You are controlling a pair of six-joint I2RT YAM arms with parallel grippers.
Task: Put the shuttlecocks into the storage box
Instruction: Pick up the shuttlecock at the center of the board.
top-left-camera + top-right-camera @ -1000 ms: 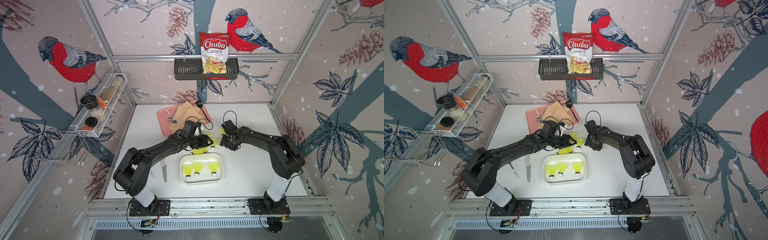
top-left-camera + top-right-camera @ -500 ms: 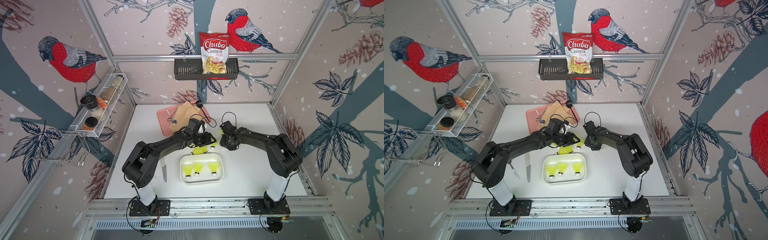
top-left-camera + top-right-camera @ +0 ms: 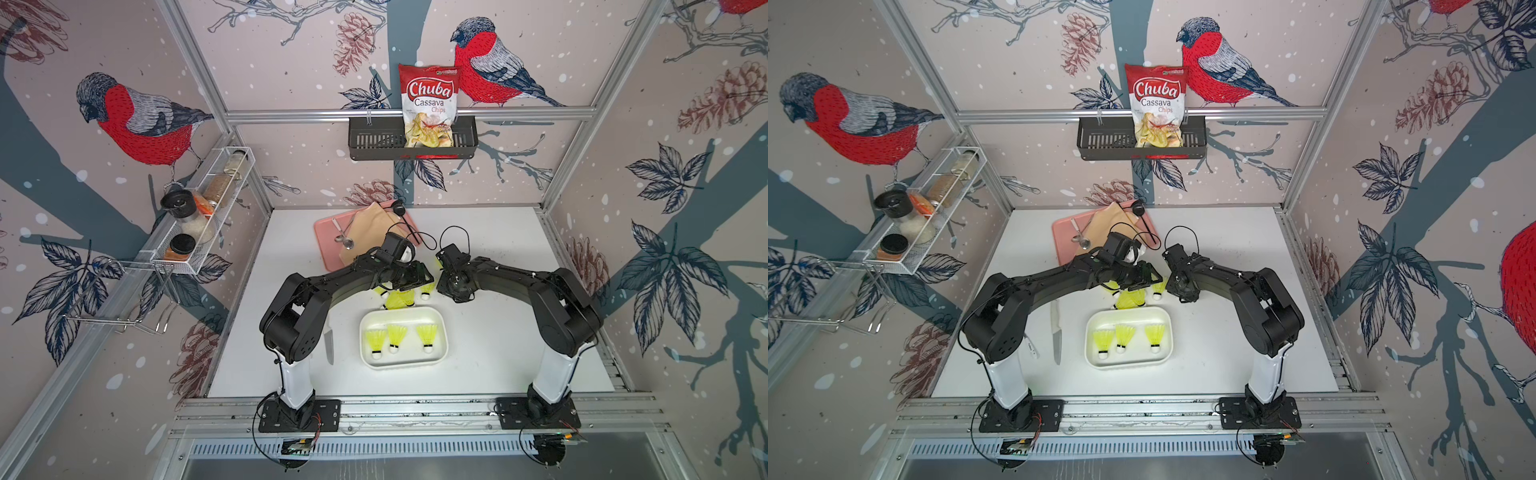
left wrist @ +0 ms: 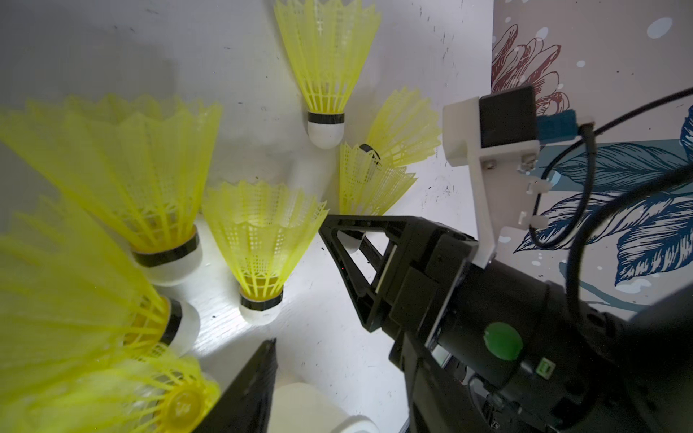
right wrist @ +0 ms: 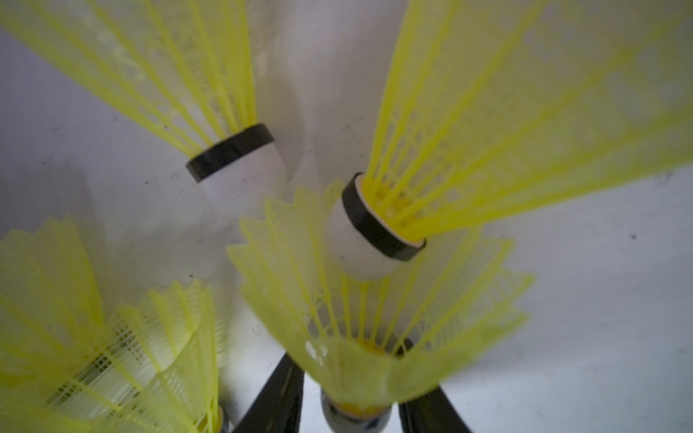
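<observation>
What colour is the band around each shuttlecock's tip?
Black, as on this shuttlecock; clearest in the right wrist view.

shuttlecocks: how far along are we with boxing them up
Done: three shuttlecocks lie in the storage box. Under way: the right gripper is closing on a fourth shuttlecock's tip. To go: the loose cluster on the table beyond the box.

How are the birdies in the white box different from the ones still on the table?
The boxed shuttlecocks lie apart in a neat row in the storage box, white tips toward its near wall; the loose shuttlecocks on the table are bunched, some overlapping, pointing different ways. Boxed ones number three; loose ones are more. Both have yellow-green skirts, black bands, white tips.
</observation>
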